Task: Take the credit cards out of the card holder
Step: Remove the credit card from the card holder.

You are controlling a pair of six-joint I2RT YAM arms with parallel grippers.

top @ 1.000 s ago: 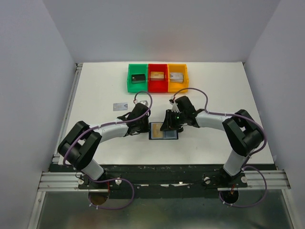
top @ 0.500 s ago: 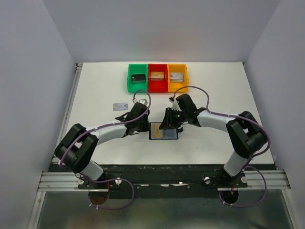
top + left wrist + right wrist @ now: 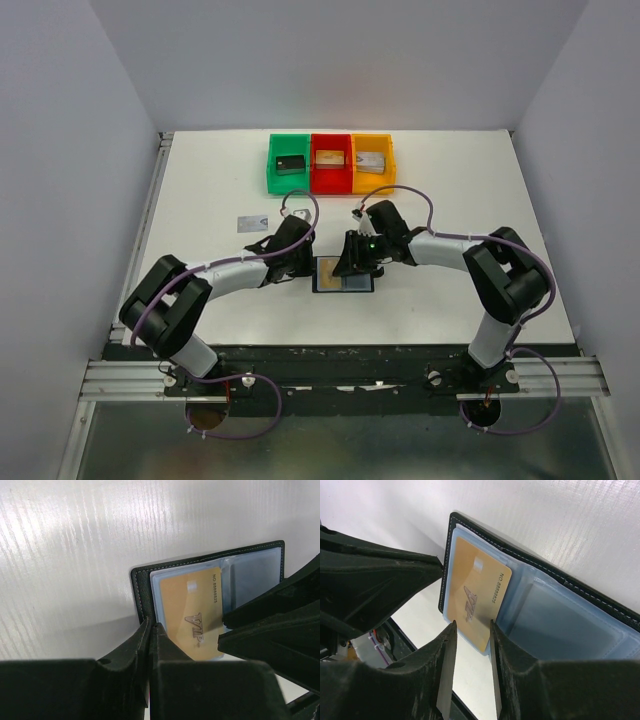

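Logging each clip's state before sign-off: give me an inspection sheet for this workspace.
Surface: white table, no spills seen.
Job's things: card holder lies open; gold card sits in its sleeve; silver-grey card lies out on the table.
Clutter: green bin, red bin, yellow bin in a row at the far edge.
Grippers: left gripper shut at the holder's rim; right gripper open over the gold card's end.
Cables: purple cables loop off both wrists, no snag seen.
Surroundings: plain walls; metal rail at the near edge.

Left arm (image 3: 232,268) and right arm (image 3: 440,246) bent inward, left gripper (image 3: 151,626) pinched together, right gripper (image 3: 470,626) partly parted, tips nearly meeting
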